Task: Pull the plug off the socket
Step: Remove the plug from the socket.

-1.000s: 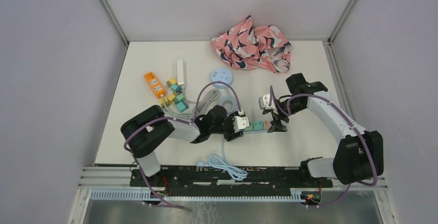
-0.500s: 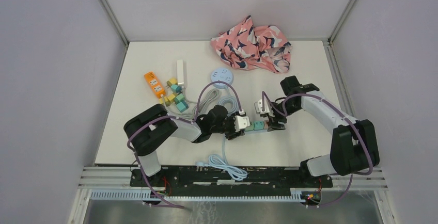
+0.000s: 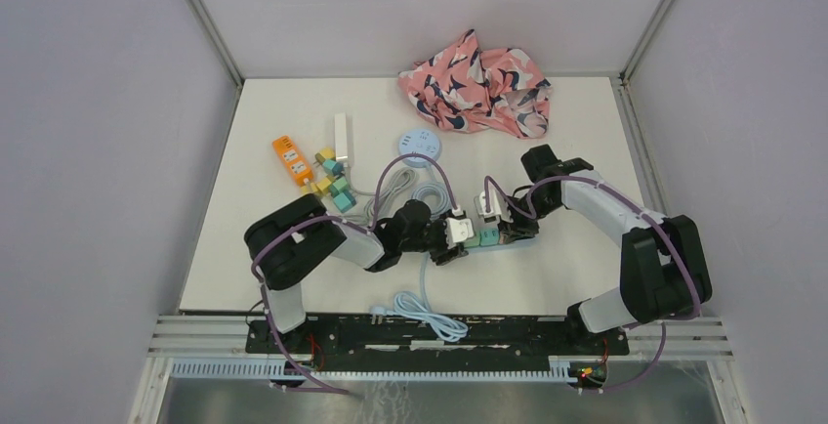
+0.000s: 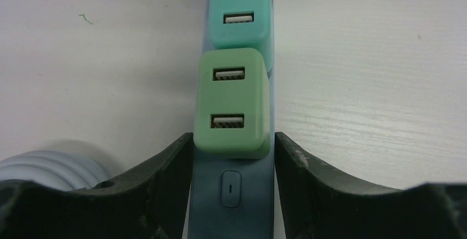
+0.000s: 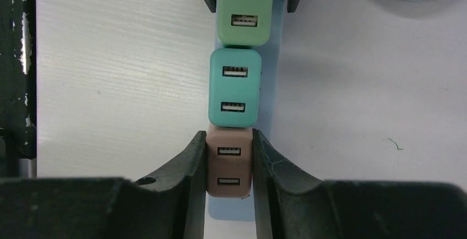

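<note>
The socket is a blue power strip (image 3: 485,240) lying flat between my two arms. Three USB plugs sit in it in a row: green (image 4: 234,104), teal (image 5: 234,87) and brown (image 5: 229,164). My left gripper (image 4: 232,153) is shut on the socket's switch end (image 4: 231,206), a finger pressed against each side just behind the green plug. My right gripper (image 5: 228,140) is shut on the brown plug at the strip's other end, its pads flat on both sides. In the top view the left gripper (image 3: 451,238) and right gripper (image 3: 508,232) face each other along the strip.
A pink patterned cloth (image 3: 476,82) lies at the back. An orange power strip (image 3: 292,160), a white strip (image 3: 341,137), a round white socket (image 3: 419,142), several coloured plugs (image 3: 330,185) and a coiled grey cable (image 3: 395,190) sit at the left. A pale blue cable (image 3: 425,312) loops near the front edge.
My right gripper has moved down and closed from wide open onto the brown plug. The left gripper has kept its hold on the socket.
</note>
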Controlling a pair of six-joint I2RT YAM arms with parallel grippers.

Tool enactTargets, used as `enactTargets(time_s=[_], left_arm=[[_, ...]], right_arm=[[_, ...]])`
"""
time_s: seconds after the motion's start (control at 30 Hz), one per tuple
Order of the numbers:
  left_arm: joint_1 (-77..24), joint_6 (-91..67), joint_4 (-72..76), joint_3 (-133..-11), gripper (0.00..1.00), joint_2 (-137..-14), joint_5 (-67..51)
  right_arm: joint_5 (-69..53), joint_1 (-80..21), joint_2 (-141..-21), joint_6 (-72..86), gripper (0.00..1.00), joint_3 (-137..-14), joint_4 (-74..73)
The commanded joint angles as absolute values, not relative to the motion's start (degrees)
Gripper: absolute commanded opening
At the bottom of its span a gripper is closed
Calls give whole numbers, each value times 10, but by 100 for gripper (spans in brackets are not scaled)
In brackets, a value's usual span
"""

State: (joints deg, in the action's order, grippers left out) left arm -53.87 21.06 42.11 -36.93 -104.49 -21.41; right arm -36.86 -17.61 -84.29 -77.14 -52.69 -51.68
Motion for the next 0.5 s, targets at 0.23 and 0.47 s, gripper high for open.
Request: enactTargets(time_s=[0.23,0.47], left_arm=[[-542,167,486,-378,33,-1068,-238],[-541,154,482,-337,3,-1048,-222]], right_arm=[[-398,-195,-844,-797,1,-543,-548],[-383,-193,-841,-761,0,-554,-541]])
